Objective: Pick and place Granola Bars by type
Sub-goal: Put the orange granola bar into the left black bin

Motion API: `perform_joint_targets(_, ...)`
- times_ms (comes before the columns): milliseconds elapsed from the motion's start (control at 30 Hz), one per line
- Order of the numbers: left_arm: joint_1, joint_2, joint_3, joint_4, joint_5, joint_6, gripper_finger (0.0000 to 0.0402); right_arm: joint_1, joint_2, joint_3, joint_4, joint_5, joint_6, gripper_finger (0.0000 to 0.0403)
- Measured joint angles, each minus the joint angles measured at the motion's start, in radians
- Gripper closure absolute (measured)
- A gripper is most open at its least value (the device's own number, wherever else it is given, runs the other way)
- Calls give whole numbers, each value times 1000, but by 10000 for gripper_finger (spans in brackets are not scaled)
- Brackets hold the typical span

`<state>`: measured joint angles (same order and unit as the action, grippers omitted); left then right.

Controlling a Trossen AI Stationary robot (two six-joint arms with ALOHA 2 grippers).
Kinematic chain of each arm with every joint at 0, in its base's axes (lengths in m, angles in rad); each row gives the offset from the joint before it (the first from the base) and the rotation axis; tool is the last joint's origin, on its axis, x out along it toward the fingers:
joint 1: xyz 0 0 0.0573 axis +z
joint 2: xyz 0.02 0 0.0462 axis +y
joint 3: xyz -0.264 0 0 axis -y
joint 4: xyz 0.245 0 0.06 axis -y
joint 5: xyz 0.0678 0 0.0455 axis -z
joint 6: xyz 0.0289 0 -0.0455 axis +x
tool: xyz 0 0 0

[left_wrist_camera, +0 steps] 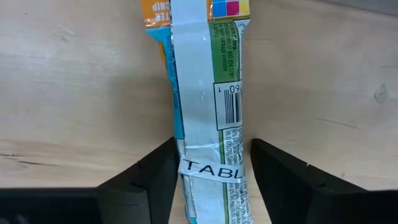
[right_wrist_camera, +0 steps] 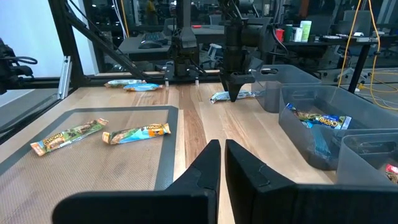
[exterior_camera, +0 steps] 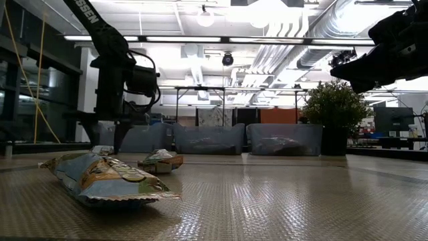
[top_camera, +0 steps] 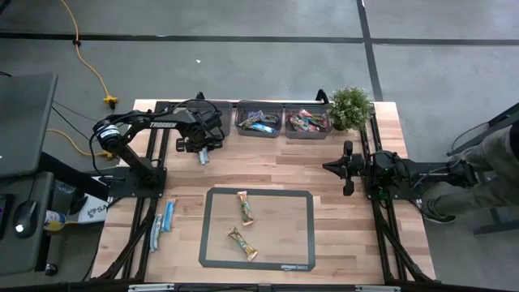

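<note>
My left gripper (top_camera: 204,152) sits in the upper left of the high view, down on the pale wooden tabletop (top_camera: 340,227). Its dark fingers (left_wrist_camera: 155,180) stand slightly apart, one on each side of a crinkly foil bar (left_wrist_camera: 205,112) lying flat between them, its seam and barcode up. I cannot tell whether they press it. Two tan bars (top_camera: 243,207) lie on the dark mat (top_camera: 212,243) at lower centre, and pale blue bars (top_camera: 168,216) lie beside it. Clear plastic bins (top_camera: 259,130) at top centre hold more bars. My right gripper (top_camera: 347,168), fingers nearly together and empty, waits at the right.
</note>
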<state>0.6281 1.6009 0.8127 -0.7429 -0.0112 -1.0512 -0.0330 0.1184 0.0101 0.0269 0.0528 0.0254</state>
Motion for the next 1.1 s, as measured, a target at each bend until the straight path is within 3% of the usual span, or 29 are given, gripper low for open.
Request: perform_joint_targets(1100,0,2,-1,-12,39,24,225,0,0,0,0,0,0,398)
